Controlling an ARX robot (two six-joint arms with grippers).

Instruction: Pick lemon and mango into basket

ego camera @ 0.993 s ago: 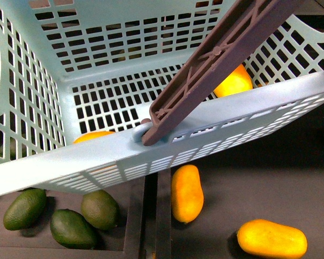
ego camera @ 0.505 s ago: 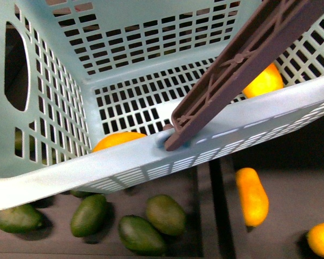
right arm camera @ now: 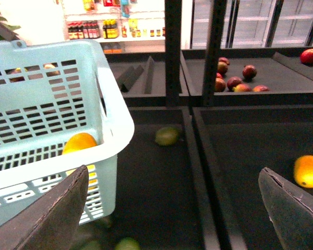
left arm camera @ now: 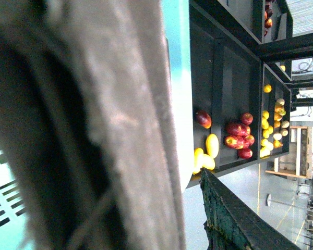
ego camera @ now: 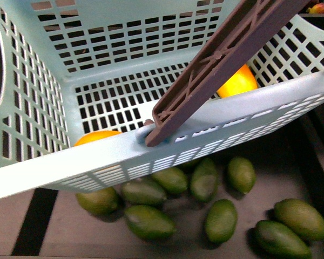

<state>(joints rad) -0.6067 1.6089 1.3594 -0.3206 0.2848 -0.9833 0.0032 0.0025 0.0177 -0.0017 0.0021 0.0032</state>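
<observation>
The light teal basket [ego camera: 54,172] fills the front view, hanging tilted from its brown handle [ego camera: 216,59]. Two yellow-orange fruits lie inside it, one orange [ego camera: 94,137] by the near wall and one brighter yellow [ego camera: 237,81] behind the handle. Both are partly hidden, so I cannot tell lemon from mango. My left gripper [left arm camera: 161,219] is shut on the basket's handle [left arm camera: 94,130], which blurs most of the left wrist view. My right gripper [right arm camera: 172,208] is open and empty, beside the basket [right arm camera: 115,120]. An orange fruit [right arm camera: 308,171] lies alone on the dark shelf, towards one fingertip.
Several dark green oval fruits [ego camera: 221,218] lie on the dark shelf below the basket. Red apples [right arm camera: 235,78] sit in a further bin, and one green fruit [right arm camera: 167,136] lies near the basket's corner. Black dividers [right arm camera: 195,156] separate the bins. Distant bins hold red and yellow fruit [left arm camera: 235,140].
The basket stays hanging from the handle and has swung a little in view. The shelf beneath it has shifted: the mangoes seen earlier are out of sight and only green fruits lie below.
</observation>
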